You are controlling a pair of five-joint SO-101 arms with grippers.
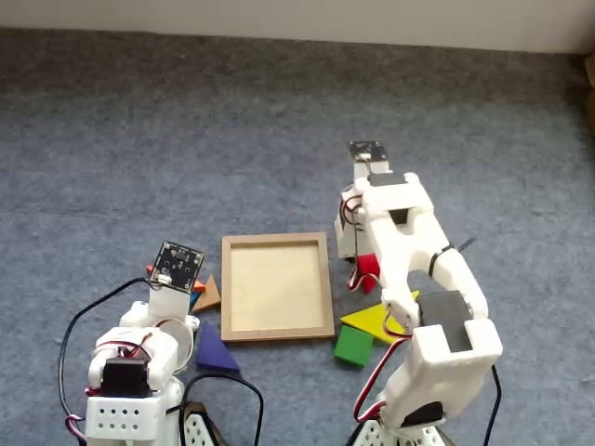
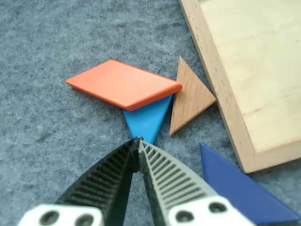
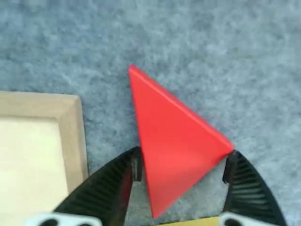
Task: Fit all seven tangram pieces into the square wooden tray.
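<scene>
The square wooden tray (image 1: 277, 286) sits in the middle of the grey carpeted counter (image 1: 186, 139), and its floor is bare wood from rim to rim. All seven pieces are lying outside it.

Over by the tray's left edge, the orange parallelogram (image 2: 123, 84) overlaps the light blue triangle (image 2: 148, 120). The plain wooden triangle (image 2: 189, 96) is beside them with a corner just about at the tray's rim. The dark blue triangle (image 2: 240, 188) lies off the tray's near left corner.

The left gripper (image 2: 137, 141) has its jaws together, tips at the light blue triangle's point.

On the right side, the red triangle (image 3: 176, 150) lies just off the tray's right edge. The yellow triangle (image 1: 372, 321) and green square (image 1: 353, 346) are nearer the arm's base.

The right gripper (image 3: 183, 157) has its jaws spread wide, one either side of the red triangle, tips right at its edges. I cannot tell whether they press on it.
</scene>
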